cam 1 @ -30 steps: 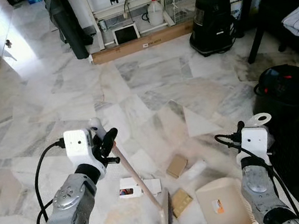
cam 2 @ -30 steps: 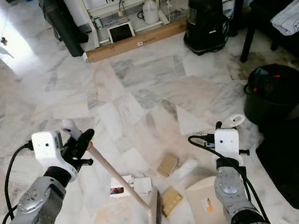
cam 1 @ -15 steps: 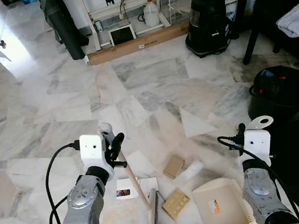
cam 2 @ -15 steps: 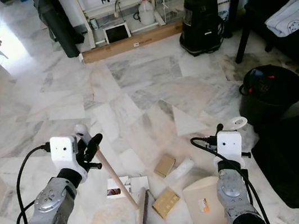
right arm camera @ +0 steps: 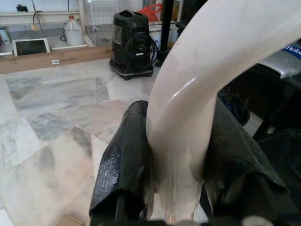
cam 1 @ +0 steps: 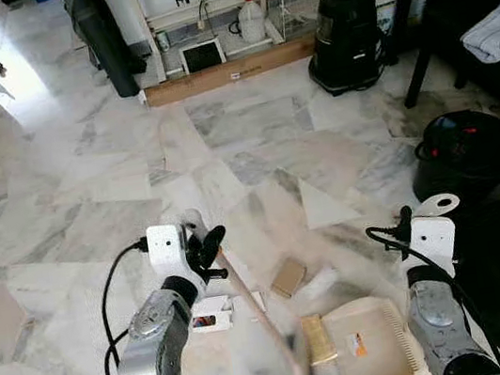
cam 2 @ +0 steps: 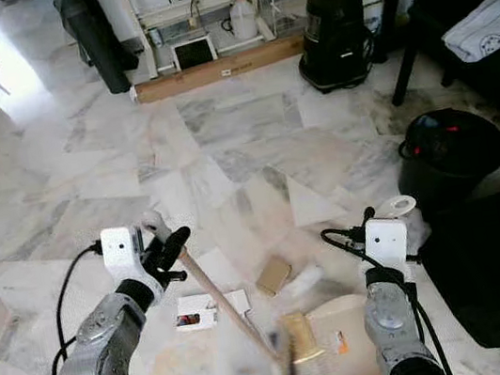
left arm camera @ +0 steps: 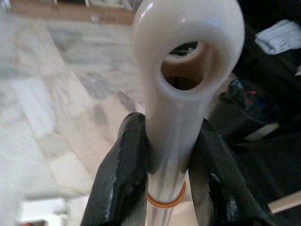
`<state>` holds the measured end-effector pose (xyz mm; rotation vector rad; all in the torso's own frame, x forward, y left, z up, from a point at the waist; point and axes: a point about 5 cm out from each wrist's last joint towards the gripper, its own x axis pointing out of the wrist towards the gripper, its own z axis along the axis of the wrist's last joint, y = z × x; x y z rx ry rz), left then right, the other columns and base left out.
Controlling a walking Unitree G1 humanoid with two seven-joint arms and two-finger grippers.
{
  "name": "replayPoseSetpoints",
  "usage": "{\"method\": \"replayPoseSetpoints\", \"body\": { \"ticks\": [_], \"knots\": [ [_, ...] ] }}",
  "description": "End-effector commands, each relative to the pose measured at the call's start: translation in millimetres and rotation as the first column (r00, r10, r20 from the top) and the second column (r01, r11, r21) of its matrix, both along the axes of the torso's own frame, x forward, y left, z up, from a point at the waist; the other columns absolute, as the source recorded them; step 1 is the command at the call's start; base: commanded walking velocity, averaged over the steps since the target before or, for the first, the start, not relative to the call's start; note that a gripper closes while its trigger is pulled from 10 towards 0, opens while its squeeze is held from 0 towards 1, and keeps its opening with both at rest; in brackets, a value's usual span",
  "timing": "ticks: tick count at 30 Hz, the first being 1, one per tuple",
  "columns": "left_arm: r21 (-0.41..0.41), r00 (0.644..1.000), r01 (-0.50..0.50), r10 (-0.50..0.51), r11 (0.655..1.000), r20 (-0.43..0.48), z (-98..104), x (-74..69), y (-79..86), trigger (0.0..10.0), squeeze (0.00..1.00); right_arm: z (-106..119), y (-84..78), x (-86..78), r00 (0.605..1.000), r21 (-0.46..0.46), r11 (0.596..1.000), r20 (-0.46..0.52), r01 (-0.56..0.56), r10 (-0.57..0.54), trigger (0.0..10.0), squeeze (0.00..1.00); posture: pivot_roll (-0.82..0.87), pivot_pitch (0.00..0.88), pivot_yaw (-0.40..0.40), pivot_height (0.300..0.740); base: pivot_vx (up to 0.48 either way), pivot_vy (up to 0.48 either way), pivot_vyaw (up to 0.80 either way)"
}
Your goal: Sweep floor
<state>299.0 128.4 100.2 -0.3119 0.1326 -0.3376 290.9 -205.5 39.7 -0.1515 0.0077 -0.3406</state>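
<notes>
Broom (cam 2: 243,322) sits in your left gripper (left arm camera: 164,188), jaws pinching its cream handle just below the hanging loop; head is low and blurred, just left of the dustpan (cam 1: 375,344). Right gripper (right arm camera: 176,183) jaws clamp the dustpan handle. Cardboard scraps (cam 1: 290,276) lie on the marble floor (cam 1: 252,140) beside it.

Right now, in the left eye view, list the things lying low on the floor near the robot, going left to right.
White printed card → small brown cardboard box → beige plastic dustpan → black round bin.
</notes>
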Motion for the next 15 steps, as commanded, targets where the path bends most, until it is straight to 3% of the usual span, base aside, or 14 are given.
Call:
{"method": "replayPoseSetpoints", "body": {
  "ticks": [1,10,15],
  "knots": [
    [-0.060,1.000,0.011,-0.012,0.998,-0.015,1.0,1.5,0.2,10.0,0.00,-23.5,12.3,-12.9,0.994,0.085,0.996,-0.108,0.012,-0.003,10.0,0.00,0.01,0.178,0.091,0.740,0.000,0.000,0.00],
    [-0.113,1.000,0.007,-0.006,0.994,0.010,11.6,7.6,3.0,10.0,0.00,-23.6,13.6,-10.8,0.993,0.093,0.996,-0.119,0.005,0.007,10.0,0.00,0.02,0.166,0.085,0.740,0.000,0.000,0.00],
    [-0.140,0.995,-0.043,0.055,0.989,0.089,32.7,8.6,14.2,10.0,0.00,-20.3,11.0,-6.2,0.993,0.113,0.993,-0.115,0.018,-0.004,10.0,0.00,0.02,0.150,0.081,0.740,0.000,0.000,0.00]
  ]
}}
